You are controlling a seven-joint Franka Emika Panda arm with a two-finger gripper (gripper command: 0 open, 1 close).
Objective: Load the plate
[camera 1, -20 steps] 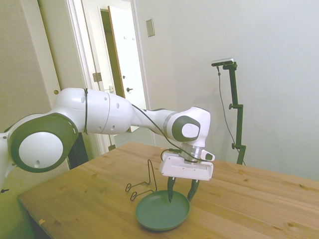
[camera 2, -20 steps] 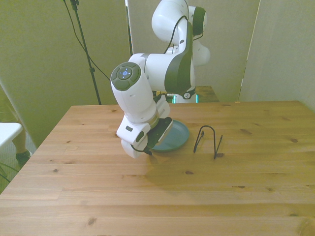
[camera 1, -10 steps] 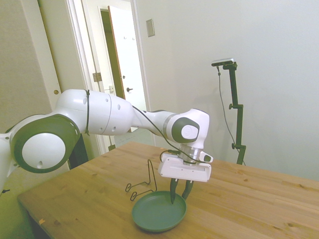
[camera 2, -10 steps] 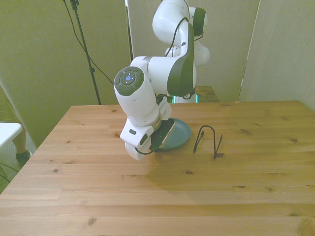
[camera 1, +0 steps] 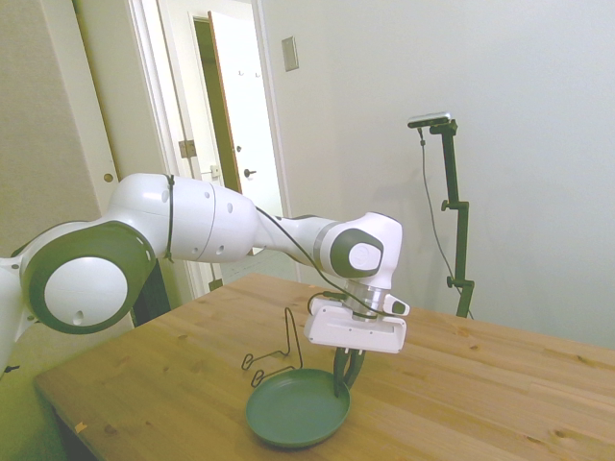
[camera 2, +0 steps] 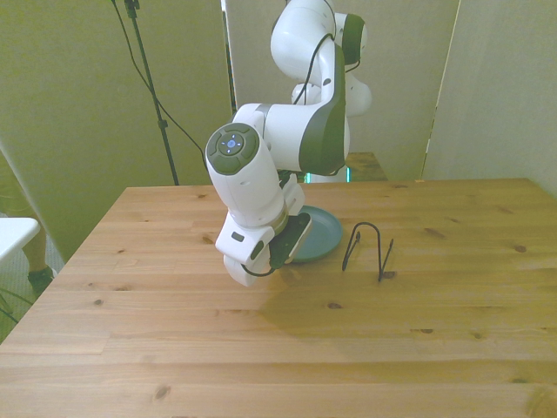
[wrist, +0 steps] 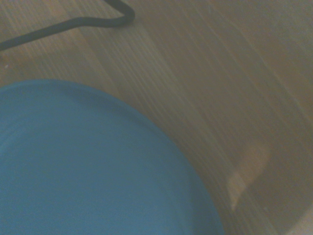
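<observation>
The dull-green plate (camera 1: 293, 411) lies low over the wooden table (camera 1: 480, 394) nearer its back edge; whether it touches the wood I cannot tell. My gripper (camera 1: 344, 371) points down at the plate's right rim in the side view, with both fingers drawn together on that rim. In the front view the white hand covers the fingers, and the plate (camera 2: 322, 233) shows behind it. Close up, the wrist view has the plate (wrist: 88, 166) as a large blue-green disc.
A thin black wire stand (camera 1: 282, 350) stands just behind the plate, at the front view's right of it (camera 2: 370, 249), and its base wire (wrist: 73, 22) shows in the wrist view. A door stands open behind the arm.
The fingers went from open astride the plate's rim to shut on it. Gripper and plate have shifted together toward the side view's left, closer to the wire stand.
</observation>
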